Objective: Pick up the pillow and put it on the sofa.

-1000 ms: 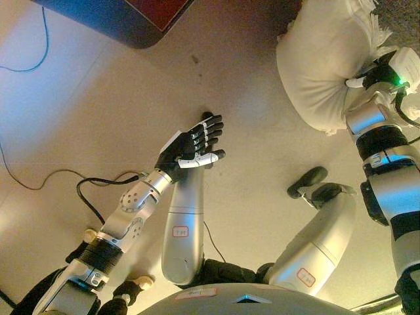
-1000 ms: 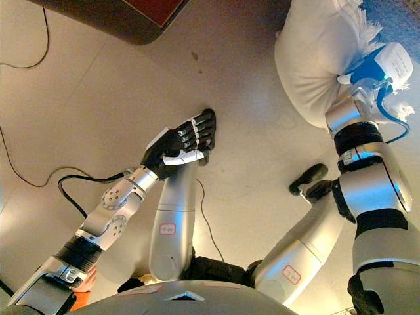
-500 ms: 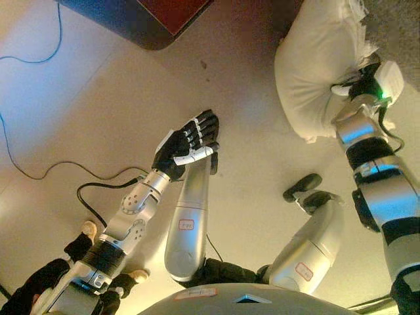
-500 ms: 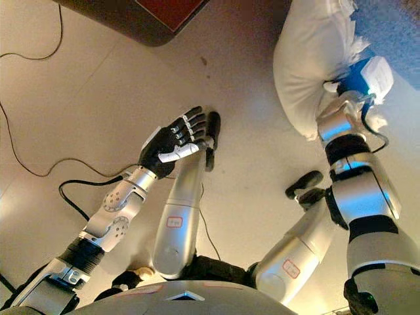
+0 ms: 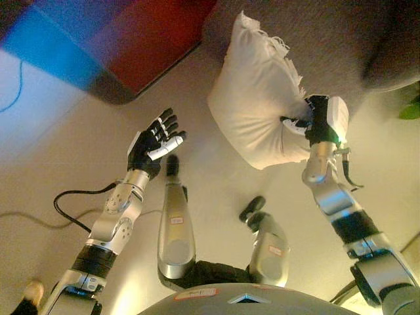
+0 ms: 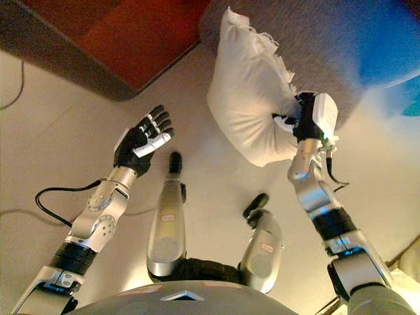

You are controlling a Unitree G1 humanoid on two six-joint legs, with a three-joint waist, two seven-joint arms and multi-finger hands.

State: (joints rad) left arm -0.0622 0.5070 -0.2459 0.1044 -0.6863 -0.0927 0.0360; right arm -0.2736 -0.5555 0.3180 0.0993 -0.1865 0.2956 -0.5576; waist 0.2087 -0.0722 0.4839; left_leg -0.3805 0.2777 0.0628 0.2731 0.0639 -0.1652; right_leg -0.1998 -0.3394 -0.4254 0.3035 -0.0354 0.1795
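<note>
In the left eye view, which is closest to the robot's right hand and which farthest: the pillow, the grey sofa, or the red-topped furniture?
1. Pillow: gripped by the right hand itself.
2. Grey sofa: just beyond the hand, upper right.
3. Red-topped furniture: farthest, upper left, past the pillow.

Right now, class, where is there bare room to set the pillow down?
The grey sofa is bare right of the pillow, which the right hand grips. Bare floor lies left of the open left hand. Below, it is crowded.

One pillow (image 5: 252,108), one sofa (image 5: 328,46), one red-topped piece of furniture
</note>
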